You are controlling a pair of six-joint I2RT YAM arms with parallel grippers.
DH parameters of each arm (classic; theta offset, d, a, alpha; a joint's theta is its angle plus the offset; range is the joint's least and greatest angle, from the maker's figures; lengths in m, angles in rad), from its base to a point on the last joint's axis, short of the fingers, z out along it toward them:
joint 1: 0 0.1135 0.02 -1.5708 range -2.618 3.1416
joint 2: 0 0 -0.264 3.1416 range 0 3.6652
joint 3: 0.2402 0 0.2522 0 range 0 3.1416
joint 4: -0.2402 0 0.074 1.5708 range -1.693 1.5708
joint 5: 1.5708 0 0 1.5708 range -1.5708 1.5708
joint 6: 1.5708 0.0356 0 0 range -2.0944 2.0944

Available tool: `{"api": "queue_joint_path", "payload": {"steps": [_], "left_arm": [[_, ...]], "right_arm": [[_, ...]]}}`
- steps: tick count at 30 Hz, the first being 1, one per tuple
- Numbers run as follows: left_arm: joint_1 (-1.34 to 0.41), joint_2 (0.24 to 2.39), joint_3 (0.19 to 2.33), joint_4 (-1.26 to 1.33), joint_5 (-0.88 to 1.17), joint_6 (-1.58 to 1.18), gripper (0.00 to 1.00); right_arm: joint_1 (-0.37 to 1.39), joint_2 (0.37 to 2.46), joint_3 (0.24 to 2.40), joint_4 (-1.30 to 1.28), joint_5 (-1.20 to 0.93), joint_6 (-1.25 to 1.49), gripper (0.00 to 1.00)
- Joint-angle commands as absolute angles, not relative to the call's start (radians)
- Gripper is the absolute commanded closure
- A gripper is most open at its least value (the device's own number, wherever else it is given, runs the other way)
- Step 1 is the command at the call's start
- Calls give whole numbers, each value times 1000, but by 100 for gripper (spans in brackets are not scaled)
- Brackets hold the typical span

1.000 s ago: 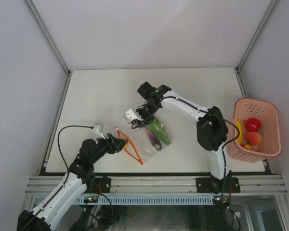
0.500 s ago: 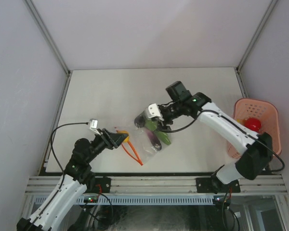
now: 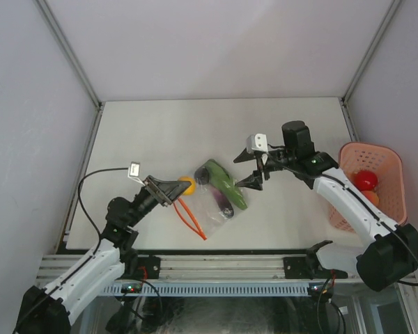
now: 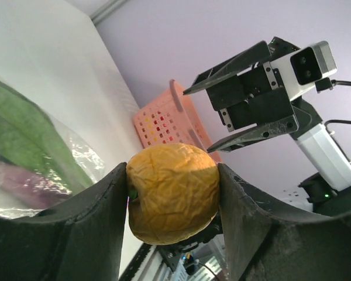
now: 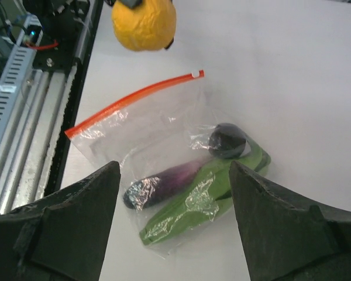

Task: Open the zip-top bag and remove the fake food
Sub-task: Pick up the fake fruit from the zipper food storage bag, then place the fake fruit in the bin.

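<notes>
Plain pale walls are boxing in a white surface (image 3: 160, 132), with metal railing running along the near edge. Over on the right, a pink basket (image 3: 398, 191) is sitting with a red round piece and a couple of orange-ish ones in it.

The zip-top bag (image 5: 158, 140) is lying flat near the middle, its red-orange zip strip (image 5: 134, 99) pointing toward the left arm. The mouth looks open. A long green piece (image 5: 205, 196), a purple one (image 5: 161, 181) and a dark round one (image 5: 227, 140) are sitting under the plastic.

So it's mid-removal. The left end effector (image 3: 175, 188) is gripping a yellow-orange fruit (image 4: 172, 193) just above the bag's mouth, clear of the surface. The right end effector (image 3: 254, 170) is hovering over the bag's far side, jaws spread wide, nothing in them.

Next up is probably getting that fruit to the basket. That's well away from the left arm, so a handover to the right one looks likely.
</notes>
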State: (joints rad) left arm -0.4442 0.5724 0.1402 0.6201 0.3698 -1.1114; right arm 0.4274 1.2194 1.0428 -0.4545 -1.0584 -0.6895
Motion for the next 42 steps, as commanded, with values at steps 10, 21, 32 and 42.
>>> {"api": "queue_joint_path", "payload": {"steps": [10, 21, 32, 42], "left_arm": [[-662, 753, 187, 902, 66, -1259, 85], [-800, 882, 232, 911, -115, -1428, 90], [-862, 946, 269, 911, -192, -1492, 92], [-891, 971, 285, 915, -205, -1508, 92]], "right_arm": [[515, 1192, 928, 39, -1133, -247, 25], [571, 1202, 827, 343, -981, 0, 24], [674, 1250, 797, 354, -913, -70, 23], [720, 1284, 797, 362, -863, -50, 24]]}}
